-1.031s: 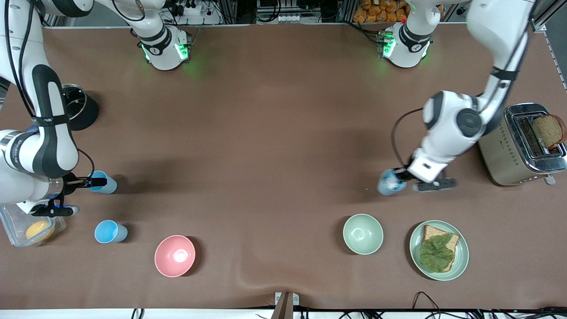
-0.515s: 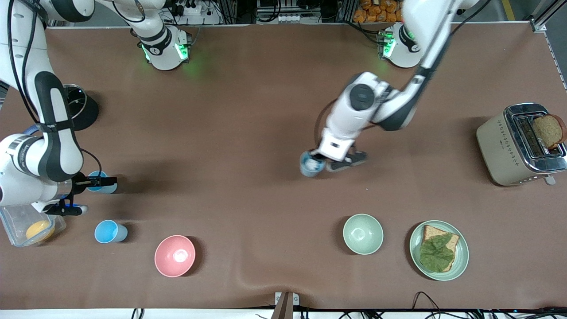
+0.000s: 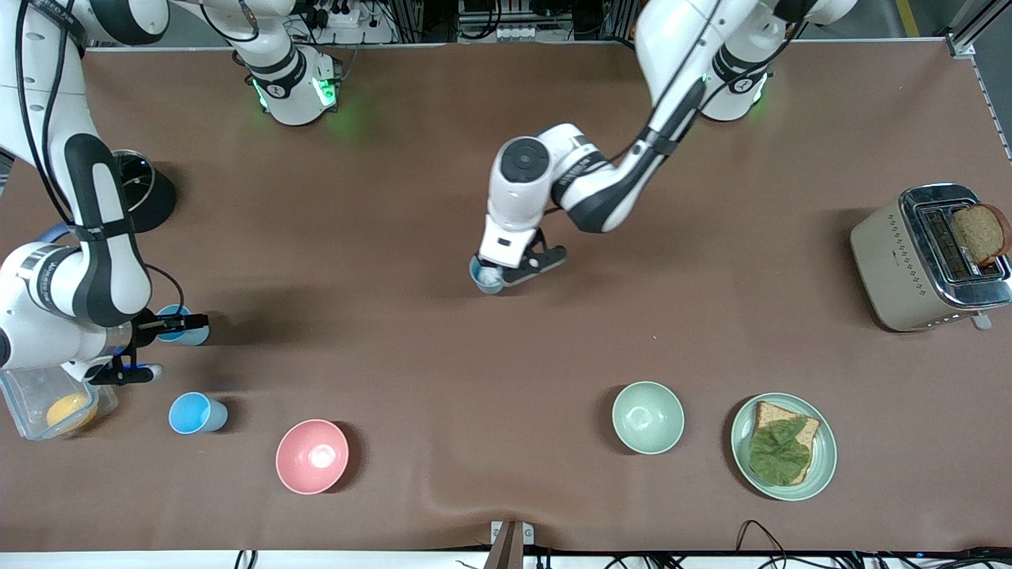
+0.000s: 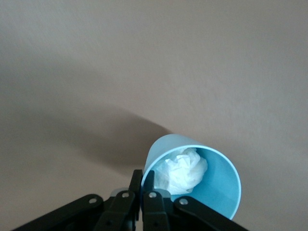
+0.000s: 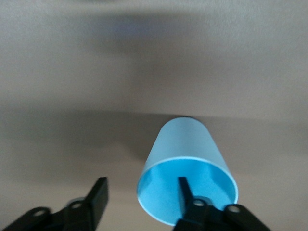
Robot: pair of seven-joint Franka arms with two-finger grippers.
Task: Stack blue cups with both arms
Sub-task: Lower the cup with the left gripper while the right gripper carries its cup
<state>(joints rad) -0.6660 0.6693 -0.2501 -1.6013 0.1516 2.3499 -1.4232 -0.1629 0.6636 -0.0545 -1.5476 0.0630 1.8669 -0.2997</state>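
My left gripper (image 3: 496, 276) is shut on the rim of the grey-blue cup (image 3: 483, 279) and holds it over the middle of the table. In the left wrist view its fingers pinch the wall of this cup (image 4: 211, 187), which has crumpled white paper inside. My right gripper (image 3: 180, 322) is open at a sky-blue cup (image 3: 190, 335) near the right arm's end. In the right wrist view my right gripper (image 5: 140, 190) has one finger inside the cup (image 5: 185, 149) and one outside. A second sky-blue cup (image 3: 196, 412) stands nearer to the front camera.
A pink bowl (image 3: 311, 456), a pale green bowl (image 3: 647, 416) and a plate with bread and lettuce (image 3: 822, 466) lie near the front edge. A toaster (image 3: 909, 276) stands at the left arm's end. A clear container (image 3: 24, 411) and a black pot (image 3: 146, 197) are at the right arm's end.
My left arm has carried the grey-blue cup from near the toaster to over the table's middle. My right gripper has stayed at its sky-blue cup, shifting only slightly.
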